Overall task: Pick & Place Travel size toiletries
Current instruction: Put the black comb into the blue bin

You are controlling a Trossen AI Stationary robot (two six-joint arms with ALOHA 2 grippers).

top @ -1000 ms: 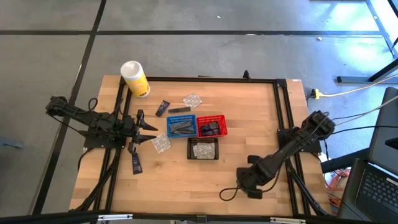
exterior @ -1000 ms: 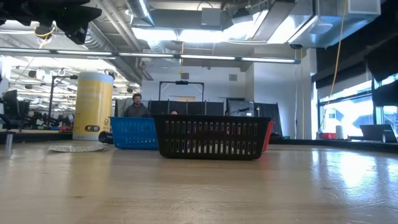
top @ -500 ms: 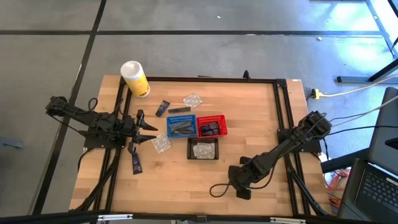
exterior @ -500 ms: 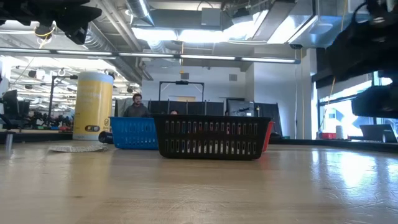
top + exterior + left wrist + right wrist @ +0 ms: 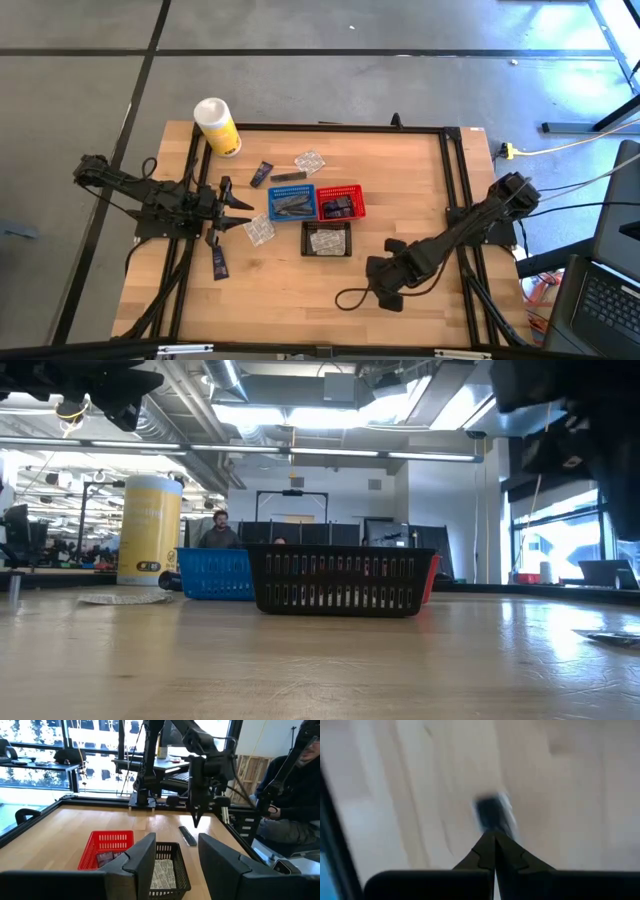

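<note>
My right gripper [image 5: 195, 821] is shut and points down over the table's near right part, just above a small dark flat piece [image 5: 187, 836]. That piece shows blurred beyond the fingertips [image 5: 492, 812] and lies flat on the wood [image 5: 610, 638]; I see no touch. My left gripper [image 5: 240, 210] waits open at the table's left, level, facing the baskets. Loose toiletries lie flat: a navy tube [image 5: 262, 174], a slim grey tube [image 5: 288, 177], two clear packets [image 5: 310, 160] [image 5: 258, 230] and a navy sachet [image 5: 218, 262].
Blue basket [image 5: 291, 203], red basket [image 5: 341, 202] and black basket [image 5: 327, 239] stand mid-table, each with items inside. A white-and-yellow canister [image 5: 217, 125] stands at the far left corner. A cable loop [image 5: 350, 298] hangs by my right arm. A person [image 5: 300, 795] sits beyond the near edge.
My right arm has swung from the near right edge toward the table's left and then a little toward the baskets, coming into the low view at its right. A dark flat piece now shows on the wood there, where none showed before.
</note>
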